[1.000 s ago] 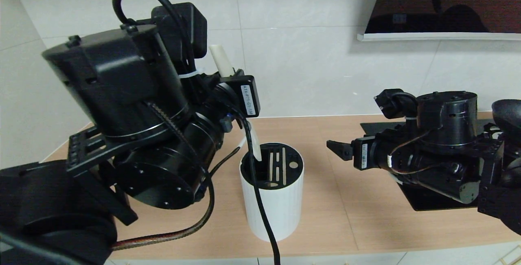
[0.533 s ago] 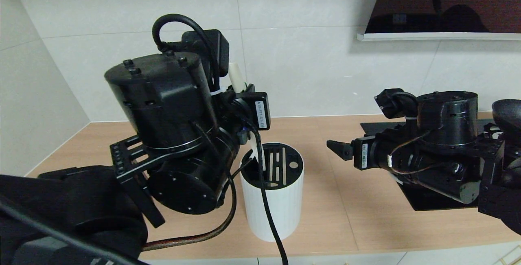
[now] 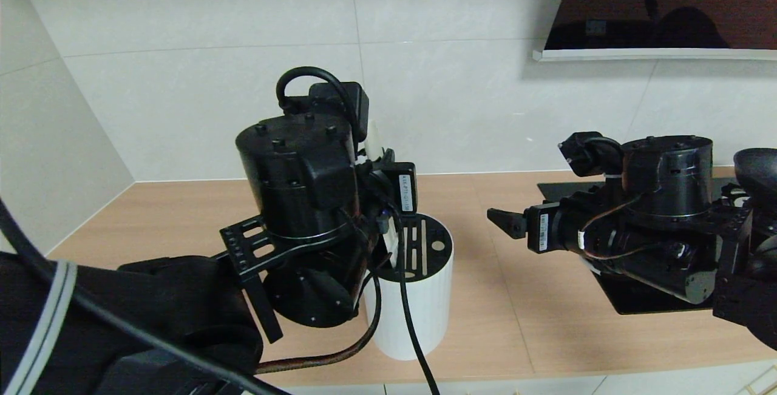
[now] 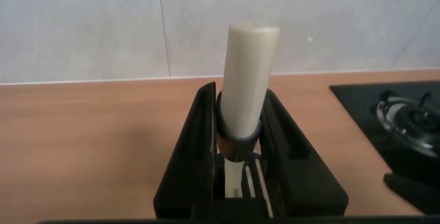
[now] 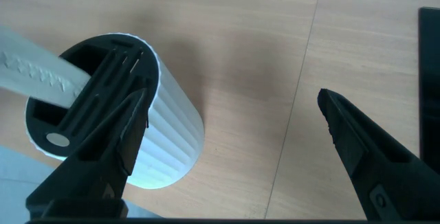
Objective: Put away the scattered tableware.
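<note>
A white ribbed utensil holder [image 3: 419, 304] with a black slotted top [image 3: 428, 240] stands on the wooden counter [image 3: 182, 213]. My left gripper [image 3: 382, 170] hangs right above it, shut on the cream handle [image 4: 247, 80] of a white knife. The blade [image 3: 391, 243] slants down into the holder's large opening. From the right wrist the blade [image 5: 41, 73] enters the holder [image 5: 158, 141] beside the slots. My right gripper [image 3: 504, 222] hovers open to the holder's right, its fingers [image 5: 371, 162] spread and holding nothing.
A black hob [image 3: 607, 286] lies on the counter's right side, with a burner [image 4: 412, 117] on it. The tiled wall [image 3: 455, 97] runs close behind, with a dark range hood [image 3: 655, 6] above. Bare counter lies between the holder and the hob.
My left arm has come down and shifted right, carrying the knife lower so its blade sits deeper in the holder. The right arm has not moved.
</note>
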Controlling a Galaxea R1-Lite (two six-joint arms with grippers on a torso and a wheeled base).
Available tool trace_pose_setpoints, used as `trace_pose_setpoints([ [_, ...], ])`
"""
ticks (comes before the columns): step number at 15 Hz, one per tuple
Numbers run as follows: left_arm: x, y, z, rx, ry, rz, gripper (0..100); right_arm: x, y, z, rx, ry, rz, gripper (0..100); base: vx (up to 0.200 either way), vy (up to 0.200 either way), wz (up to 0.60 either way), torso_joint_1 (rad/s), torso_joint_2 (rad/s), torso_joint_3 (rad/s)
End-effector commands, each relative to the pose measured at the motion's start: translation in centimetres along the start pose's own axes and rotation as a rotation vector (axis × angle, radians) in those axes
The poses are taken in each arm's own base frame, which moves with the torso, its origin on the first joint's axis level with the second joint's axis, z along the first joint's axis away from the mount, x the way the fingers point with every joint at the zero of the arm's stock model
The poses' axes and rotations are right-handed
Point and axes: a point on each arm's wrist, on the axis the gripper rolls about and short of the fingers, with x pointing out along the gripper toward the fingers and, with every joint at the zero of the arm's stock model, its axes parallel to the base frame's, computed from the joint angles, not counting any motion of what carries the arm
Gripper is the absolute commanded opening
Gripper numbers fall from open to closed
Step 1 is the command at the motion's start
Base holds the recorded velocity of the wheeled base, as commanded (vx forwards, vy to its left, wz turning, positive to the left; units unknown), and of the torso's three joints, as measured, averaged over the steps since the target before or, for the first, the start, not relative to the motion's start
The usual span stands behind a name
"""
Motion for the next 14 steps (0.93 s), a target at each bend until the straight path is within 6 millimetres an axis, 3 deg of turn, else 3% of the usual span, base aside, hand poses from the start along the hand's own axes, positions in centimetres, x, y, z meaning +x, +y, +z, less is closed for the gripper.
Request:
trace_pose_setpoints([
  [1,0.3,-0.2,-1.3,0.027,0.028,0.005,0,0.0,0.0,0.0,0.000,0.000,0.001,100,0.000,0.000,0.00,0.000,0.00,0.000],
  [14,2.7,-0.5,-6.6,0.080,0.140,0.044,0,0.2,0.0,-0.2,0.000,0.008,-0.001,100,0.000,0.000,0.00,0.000,0.00,0.000],
])
